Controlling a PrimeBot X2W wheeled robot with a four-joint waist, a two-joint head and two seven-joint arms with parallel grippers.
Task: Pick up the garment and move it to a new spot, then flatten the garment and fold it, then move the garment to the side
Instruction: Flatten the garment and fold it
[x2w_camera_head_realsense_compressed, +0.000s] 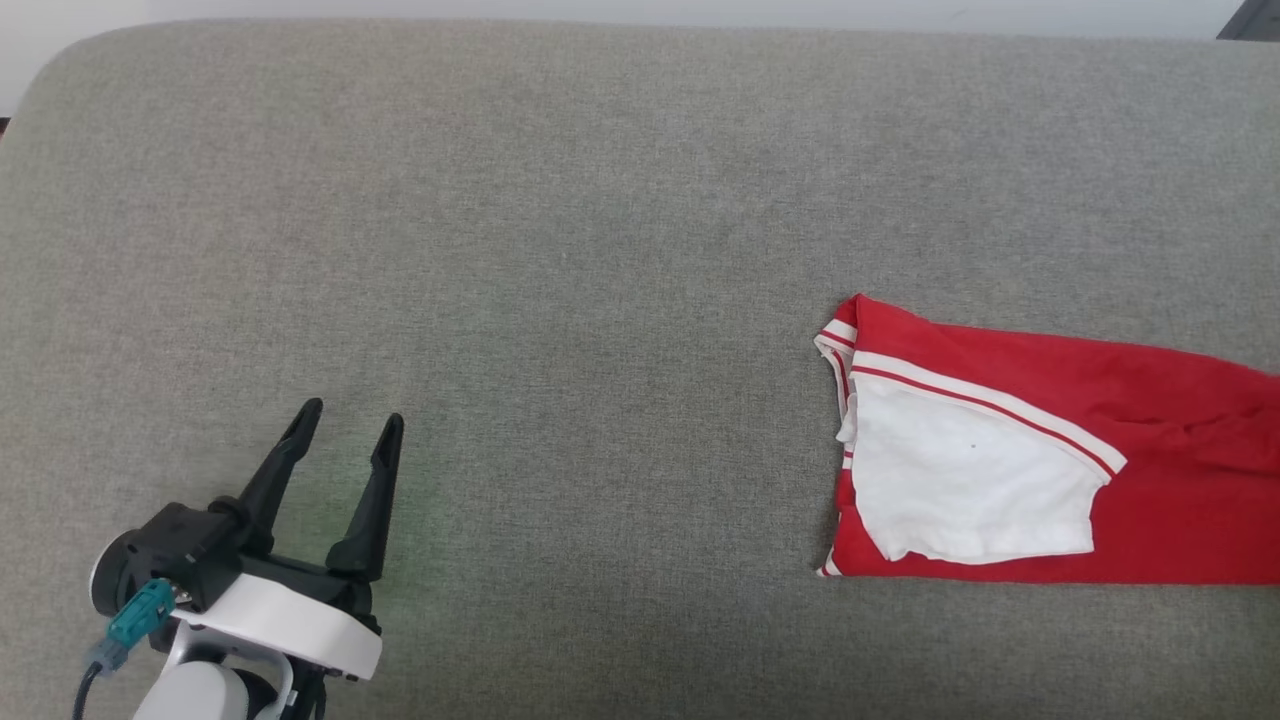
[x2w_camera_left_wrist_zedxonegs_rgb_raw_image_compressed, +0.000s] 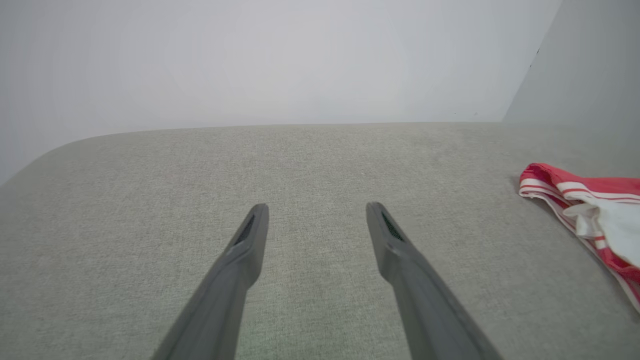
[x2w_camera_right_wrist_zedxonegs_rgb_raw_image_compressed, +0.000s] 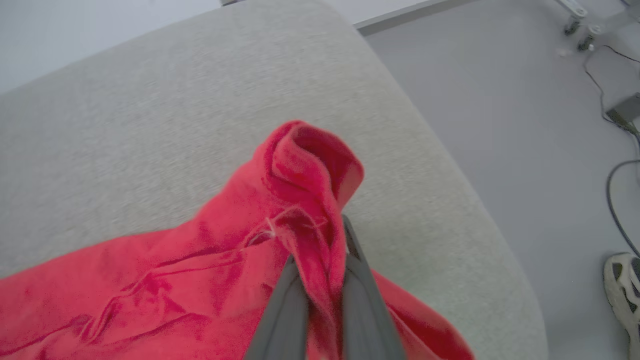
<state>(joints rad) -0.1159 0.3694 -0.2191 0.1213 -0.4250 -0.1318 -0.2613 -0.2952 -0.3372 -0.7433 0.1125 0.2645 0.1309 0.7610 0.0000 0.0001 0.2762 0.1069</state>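
The garment (x2w_camera_head_realsense_compressed: 1050, 450) lies on the grey upholstered surface (x2w_camera_head_realsense_compressed: 600, 250), folded into a long band with a white sleeve (x2w_camera_head_realsense_compressed: 960, 480) on top and striped trim along the end nearest the left gripper (x2w_camera_head_realsense_compressed: 353, 412).

The right gripper (x2w_camera_right_wrist_zedxonegs_rgb_raw_image_compressed: 320, 245) is clamped on a bunched ridge of red cloth. The fold is pinched between both fingers and rises past their tips as a rolled hump. From the pinch, the rest of the cloth spreads out to the left of the fingers in the right wrist view.

The left gripper holds nothing. Its fingers are spread wide above bare upholstery, well apart from the garment, which lies to its right.

**Edges and free room**
- Ahead of the left gripper, open surface runs to a rounded far edge against a pale wall (x2w_camera_left_wrist_zedxonegs_rgb_raw_image_compressed: 250, 60).
- Ahead and to the right of the right gripper, the surface ends in a rounded corner near the pinch, with grey floor (x2w_camera_right_wrist_zedxonegs_rgb_raw_image_compressed: 500, 100) beyond.

**Hidden or cut off**
- In the head view, the frame edge cuts off the garment's far end.
- Cloth covers the inner faces of the right fingers.
- A pale shoe (x2w_camera_right_wrist_zedxonegs_rgb_raw_image_compressed: 622, 290) and cables (x2w_camera_right_wrist_zedxonegs_rgb_raw_image_compressed: 615, 200) on the floor are cut off by the frame.
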